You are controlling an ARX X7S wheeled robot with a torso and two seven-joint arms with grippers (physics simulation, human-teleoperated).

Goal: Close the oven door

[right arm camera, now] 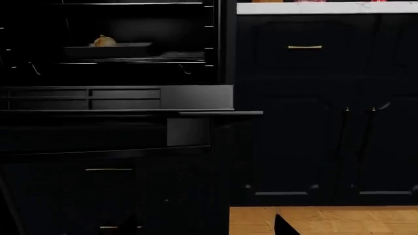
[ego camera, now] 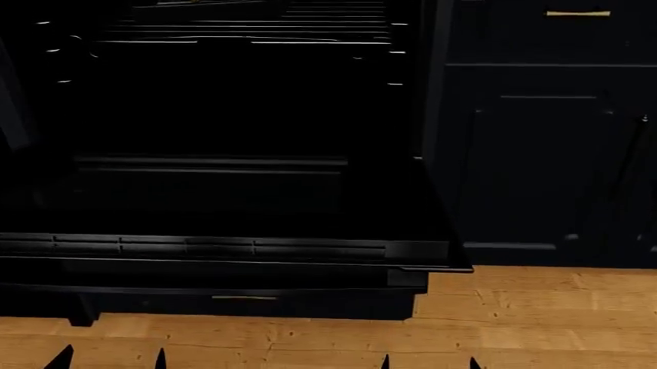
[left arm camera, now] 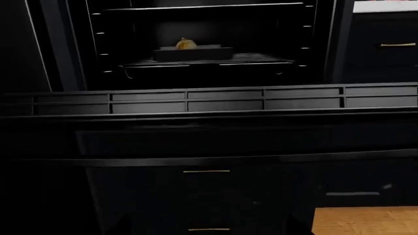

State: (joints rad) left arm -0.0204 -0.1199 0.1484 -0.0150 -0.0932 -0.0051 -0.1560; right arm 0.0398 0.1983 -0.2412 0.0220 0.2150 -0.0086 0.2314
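Note:
The oven door (ego camera: 236,207) hangs fully open and lies flat, a wide glossy black panel. Its vent slots (ego camera: 205,247) run along the edge nearest me, with the dark bar handle (left arm camera: 216,159) just under them. In the head view both grippers sit low over the floor in front of that edge. My left gripper (ego camera: 111,360) and right gripper (ego camera: 429,361) are open and hold nothing. The left wrist view faces the door (left arm camera: 228,98) edge-on. The right wrist view shows the door's right corner (right arm camera: 196,98) and my right gripper (right arm camera: 205,227), fingertips (right arm camera: 284,226) spread.
Inside the oven, a dark tray with a yellowish lump (left arm camera: 186,45) rests on a wire rack (left arm camera: 209,63). A black drawer with a brass handle (ego camera: 245,297) sits below the door. Navy cabinets (ego camera: 544,154) stand to the right under a white counter (right arm camera: 326,7). The floor is wood (ego camera: 513,307).

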